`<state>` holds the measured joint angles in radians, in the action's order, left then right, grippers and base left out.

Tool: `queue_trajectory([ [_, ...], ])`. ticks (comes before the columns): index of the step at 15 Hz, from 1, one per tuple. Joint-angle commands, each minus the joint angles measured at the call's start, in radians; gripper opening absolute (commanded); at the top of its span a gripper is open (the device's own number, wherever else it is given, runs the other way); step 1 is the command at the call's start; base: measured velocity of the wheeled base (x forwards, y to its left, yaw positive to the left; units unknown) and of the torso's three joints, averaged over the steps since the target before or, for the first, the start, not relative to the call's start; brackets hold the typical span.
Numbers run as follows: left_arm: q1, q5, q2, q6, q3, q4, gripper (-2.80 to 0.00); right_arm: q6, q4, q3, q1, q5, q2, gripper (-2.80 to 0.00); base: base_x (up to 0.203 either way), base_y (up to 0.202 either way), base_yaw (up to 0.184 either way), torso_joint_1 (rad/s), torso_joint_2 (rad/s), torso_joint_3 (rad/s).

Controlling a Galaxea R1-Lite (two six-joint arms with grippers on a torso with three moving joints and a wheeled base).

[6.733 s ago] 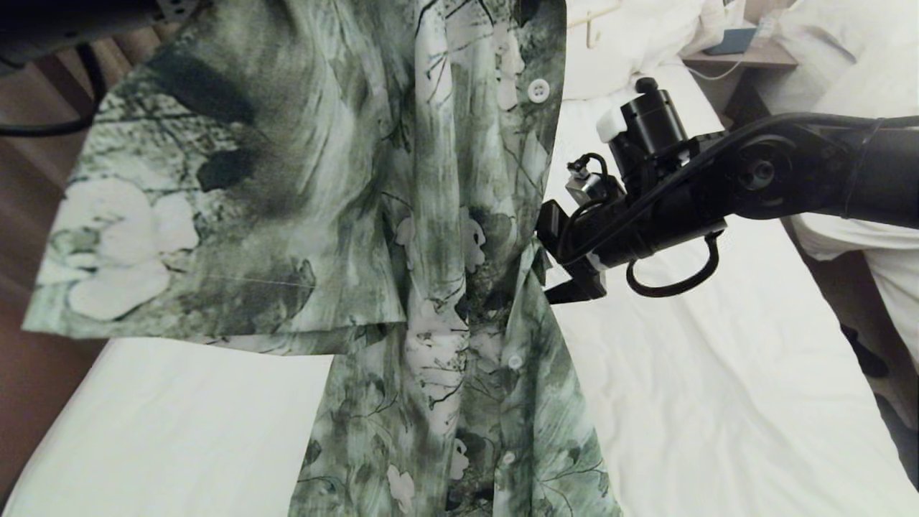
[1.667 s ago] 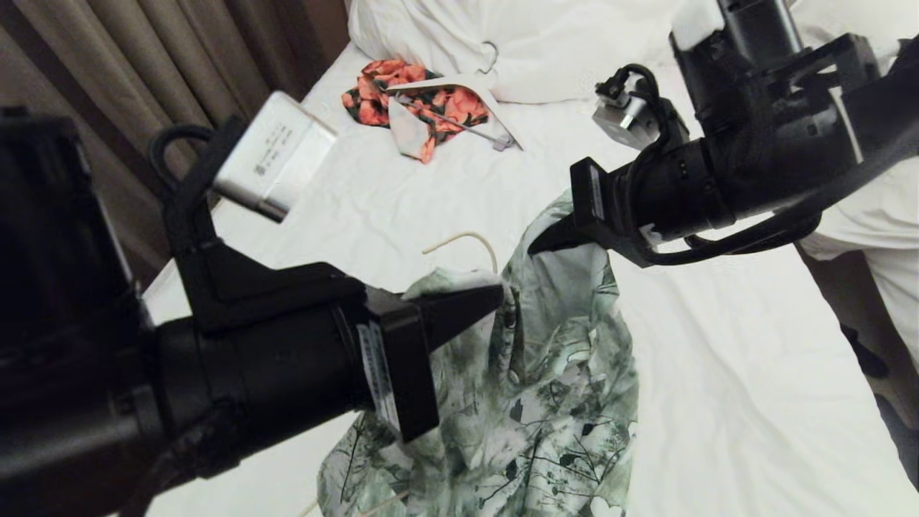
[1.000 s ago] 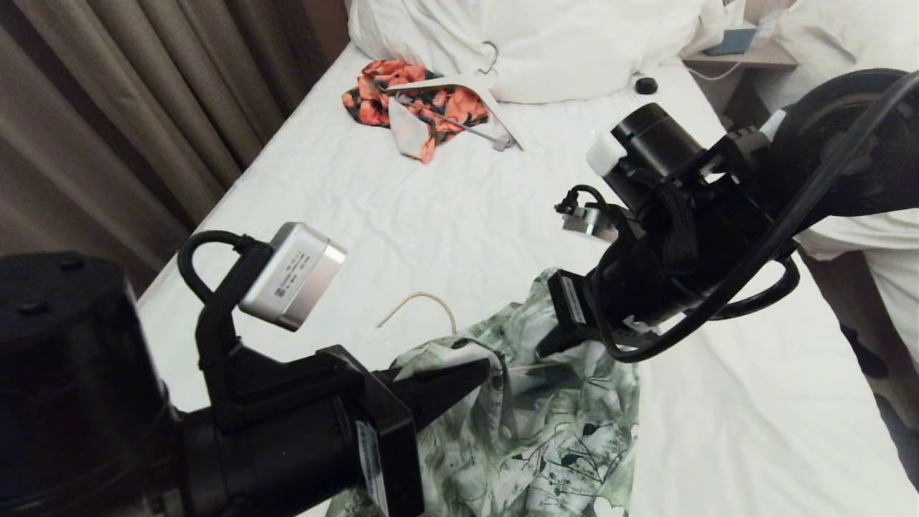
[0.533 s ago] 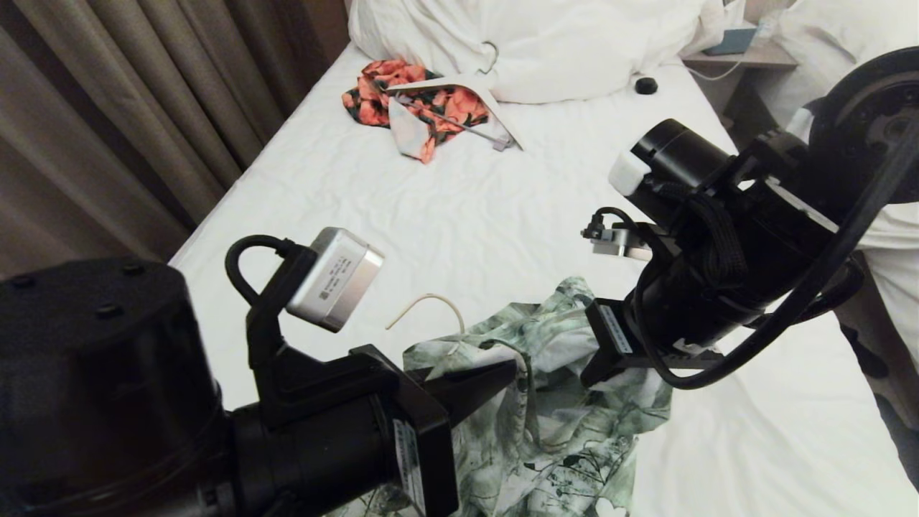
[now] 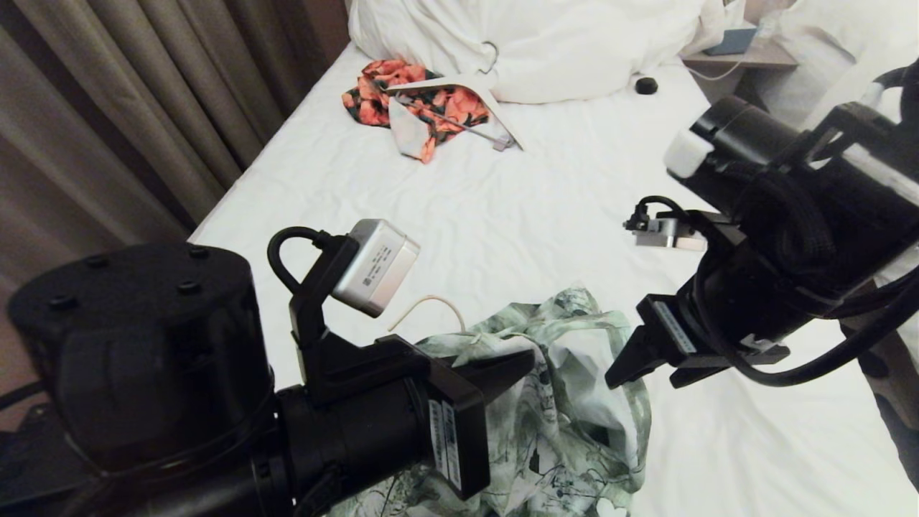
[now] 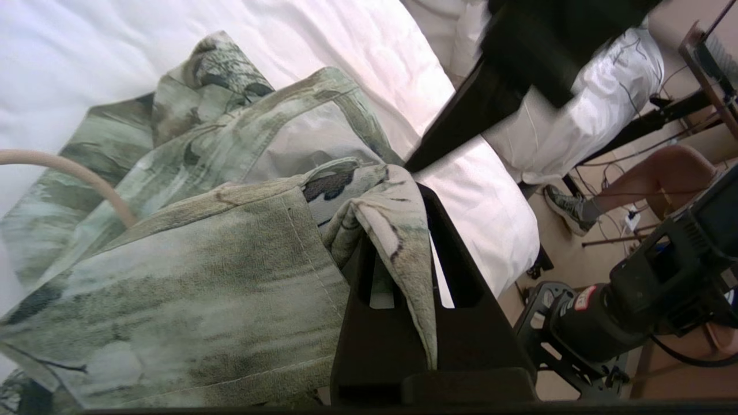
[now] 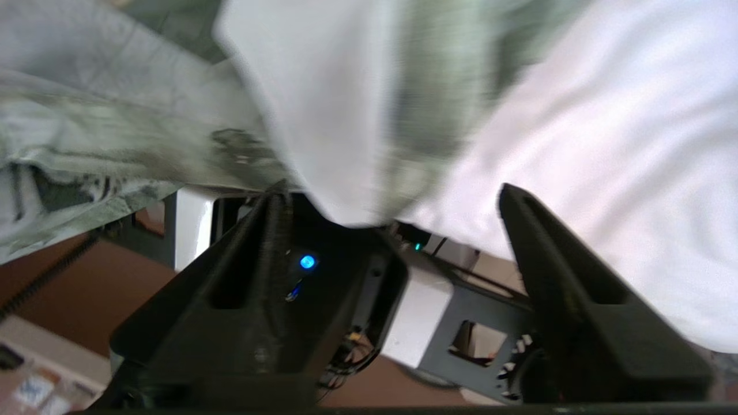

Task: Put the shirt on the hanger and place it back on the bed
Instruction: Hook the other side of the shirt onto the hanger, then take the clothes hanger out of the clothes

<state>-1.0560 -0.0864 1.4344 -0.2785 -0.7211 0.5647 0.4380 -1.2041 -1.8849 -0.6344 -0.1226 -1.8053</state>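
Two black grippers hang low over the near end of the long bed with its smooth white sheet (image 5: pixel 445 215). The left gripper (image 5: pixel 528 359) is clenched on a fold of the green-and-white flowered short-sleeved shirt (image 5: pixel 574 402); in the left wrist view its closed fingers (image 6: pixel 398 276) have the collar cloth of the shirt (image 6: pixel 190 271) draped over and pinched between them. The right gripper (image 5: pixel 632 362) stands just beside the shirt on its right, jaws spread apart and gripping nothing; in the right wrist view its two dark fingers (image 7: pixel 553 253) stand wide, with the shirt's pale cloth (image 7: pixel 323 104) hanging loose above the gap (that picture is blurred).

Most of the shirt lies crumpled in a heap on the sheet, its upper part lifted at the left gripper. From the shirt's neck the slim hook of the thin cream-coloured wire hanger (image 5: pixel 431 305) curves out over the sheet toward the pillow end; the rest of the hanger is hidden in the cloth. The same hook (image 6: pixel 69 173) shows in the left wrist view beside the collar.

Well beyond the shirt, near the big white pillow (image 5: pixel 546 43), lies an orange-and-black floral garment (image 5: pixel 402 93) with a thick white hanger (image 5: pixel 474 97) on it. A small black round object (image 5: pixel 646 85) sits on the sheet by the pillow. Brown curtains (image 5: pixel 108 122) hang left of the bed.
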Motion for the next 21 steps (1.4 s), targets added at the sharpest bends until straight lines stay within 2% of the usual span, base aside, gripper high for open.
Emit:
queue_trajectory([
  [1,0.001,-0.001,0.019,-0.002,0.000,0.003,-2.80,-0.012,-0.010,0.000,0.045,-0.001,0.053,0.00,0.000,0.000,0.000,0.000,0.00,0.000],
  [4,0.001,-0.001,0.042,-0.002,0.000,0.017,-2.80,-0.044,-0.005,-0.009,0.087,-0.008,0.079,0.00,0.000,0.000,0.000,0.000,0.00,0.000],
  [5,0.001,-0.001,0.046,-0.002,0.000,0.026,-2.80,-0.057,0.001,-0.010,0.086,-0.020,0.078,-2.80,0.000,0.000,0.000,0.000,0.00,0.000],
  [9,-0.001,-0.001,0.047,-0.002,-0.001,0.029,-2.80,-0.074,0.161,-0.010,0.073,-0.077,0.034,-2.80,0.000,0.000,0.000,0.000,0.00,0.000],
  [16,-0.042,-0.003,0.055,-0.010,0.002,0.027,-2.80,-0.082,0.343,-0.094,-0.100,-0.051,-0.096,-2.80,0.000,0.000,0.000,0.000,0.00,0.000],
  [17,-0.045,-0.003,0.059,-0.014,0.002,0.027,-2.80,-0.104,0.373,-0.094,-0.119,-0.030,-0.104,0.00,0.000,0.000,0.000,0.000,0.00,0.000],
  [21,-0.047,-0.003,0.074,-0.024,0.000,0.029,-2.80,-0.140,0.468,-0.092,-0.166,-0.025,-0.141,0.00,0.000,0.000,0.000,0.000,0.00,0.000],
])
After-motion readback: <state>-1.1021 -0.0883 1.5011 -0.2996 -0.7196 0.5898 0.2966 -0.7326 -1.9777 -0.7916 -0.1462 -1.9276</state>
